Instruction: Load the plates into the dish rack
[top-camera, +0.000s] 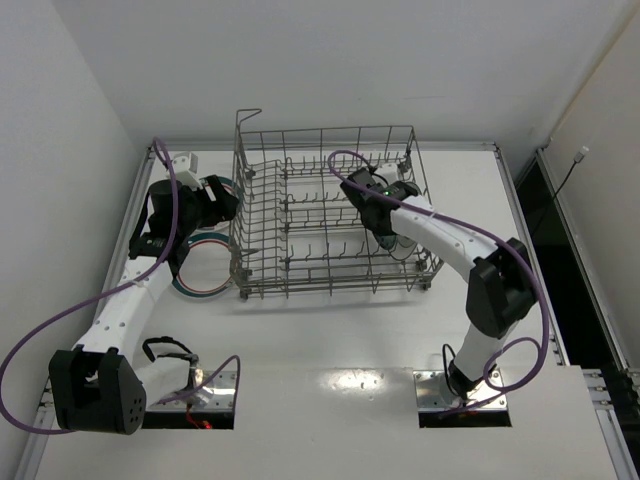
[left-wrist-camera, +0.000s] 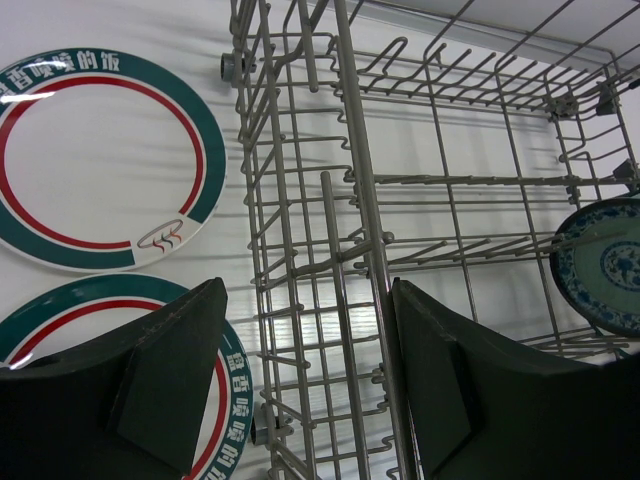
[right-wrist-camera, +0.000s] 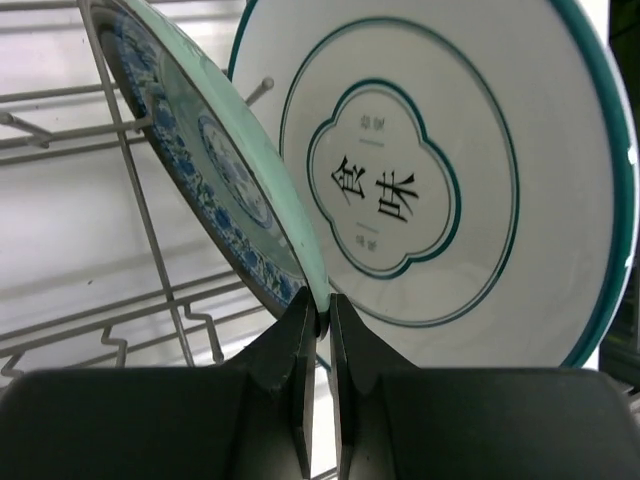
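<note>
**Loading the dish rack (top-camera: 330, 128), part-way through.** The right gripper (right-wrist-camera: 318, 308) was closed to a hairline on the lower rim of the small blue-patterned plate (right-wrist-camera: 215, 170). That plate rose up and to the left from the fingertips, on edge and tilted, leaning among the upright wires inside the rack. Directly beyond the fingers, just beside it, a white plate with green rings (right-wrist-camera: 440, 200) and printed characters also stood on edge.

The left gripper (left-wrist-camera: 305, 290) hung about half open, nothing between its fingers, over the rack's left wall. Two green-and-red banded plates lay flat on the table (left-wrist-camera: 180, 20) outside the rack, to the left of those fingers. The farther banded plate (left-wrist-camera: 100, 160) lay ahead and leftward. The nearer banded plate (left-wrist-camera: 100, 300) was partly hidden beneath the left finger.

Being round, the plates offered no long axis, and only a rim could be pinched. By appearance the blue plate was seated, so its release seemed due. The left arm, much the nearer, was the one placed to take the banded plates.
</note>
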